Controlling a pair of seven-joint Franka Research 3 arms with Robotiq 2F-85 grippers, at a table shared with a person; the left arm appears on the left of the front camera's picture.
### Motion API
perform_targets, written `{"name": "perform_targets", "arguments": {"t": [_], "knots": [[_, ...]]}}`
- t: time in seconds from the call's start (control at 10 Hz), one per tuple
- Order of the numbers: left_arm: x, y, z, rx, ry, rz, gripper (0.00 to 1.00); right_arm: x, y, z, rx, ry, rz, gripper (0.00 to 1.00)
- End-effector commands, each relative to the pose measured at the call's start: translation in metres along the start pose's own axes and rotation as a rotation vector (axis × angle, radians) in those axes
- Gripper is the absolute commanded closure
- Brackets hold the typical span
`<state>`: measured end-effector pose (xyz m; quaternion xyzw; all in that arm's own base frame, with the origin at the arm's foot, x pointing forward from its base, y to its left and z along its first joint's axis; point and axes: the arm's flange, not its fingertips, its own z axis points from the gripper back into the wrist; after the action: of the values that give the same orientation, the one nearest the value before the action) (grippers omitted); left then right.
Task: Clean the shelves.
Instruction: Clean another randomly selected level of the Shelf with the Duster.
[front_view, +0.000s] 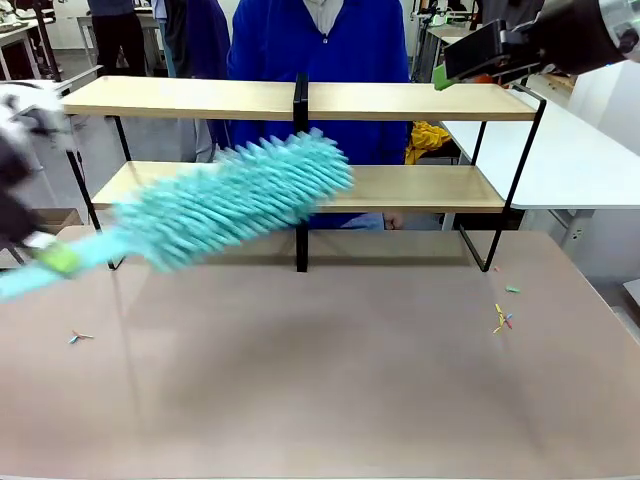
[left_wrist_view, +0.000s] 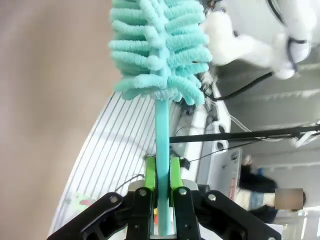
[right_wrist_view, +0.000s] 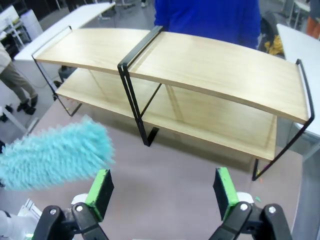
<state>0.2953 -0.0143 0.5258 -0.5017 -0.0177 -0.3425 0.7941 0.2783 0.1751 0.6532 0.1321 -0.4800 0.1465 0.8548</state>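
The left gripper (left_wrist_view: 160, 172) is closed on the handle of a turquoise duster (front_view: 235, 200), whose fluffy head is in front of the lower board of the shelves (front_view: 300, 100). The right gripper (right_wrist_view: 162, 192) hangs wide open and empty above the table (front_view: 320, 380), facing the shelves, which stand at the far side.

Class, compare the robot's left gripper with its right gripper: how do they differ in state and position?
The left gripper is shut on the turquoise fluffy duster's handle; the right gripper is open, holding nothing. The left moves well above the table's left edge; the right hovers above the light-wood shelves. Both have green pads.
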Motion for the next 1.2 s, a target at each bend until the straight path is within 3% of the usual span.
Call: {"name": "perform_targets", "arguments": {"t": [0.0,0.2,0.3,0.4,0.7,0.8,0.9,1.1], "knots": [[-0.060,-0.006,0.065,-0.070,-0.208,-0.038,0.88,0.000,-0.001,0.000,0.000,-0.001,-0.001,0.00],[-0.118,-0.007,0.123,-0.118,-0.389,-0.194,0.88,0.000,-0.001,0.000,0.000,-0.001,-0.001,0.00],[-0.139,-0.008,0.148,-0.145,-0.456,-0.200,0.88,0.000,-0.001,0.000,0.000,-0.001,-0.001,0.00],[-0.169,-0.019,0.208,-0.051,-0.527,-0.197,0.88,0.000,-0.001,0.000,0.000,-0.001,-0.001,0.00],[-0.168,-0.017,0.223,-0.020,-0.527,-0.174,0.88,0.000,-0.001,0.000,0.000,-0.001,-0.001,0.00],[-0.157,-0.015,0.231,0.005,-0.598,0.030,0.88,0.000,-0.001,0.000,0.000,-0.001,-0.001,0.00],[-0.171,-0.021,0.205,-0.008,-0.525,-0.146,0.88,0.000,-0.001,0.000,0.000,-0.001,-0.001,0.00],[-0.171,-0.021,0.205,-0.008,-0.525,-0.146,0.88,0.000,-0.001,0.000,0.000,-0.001,-0.001,0.00]]}}
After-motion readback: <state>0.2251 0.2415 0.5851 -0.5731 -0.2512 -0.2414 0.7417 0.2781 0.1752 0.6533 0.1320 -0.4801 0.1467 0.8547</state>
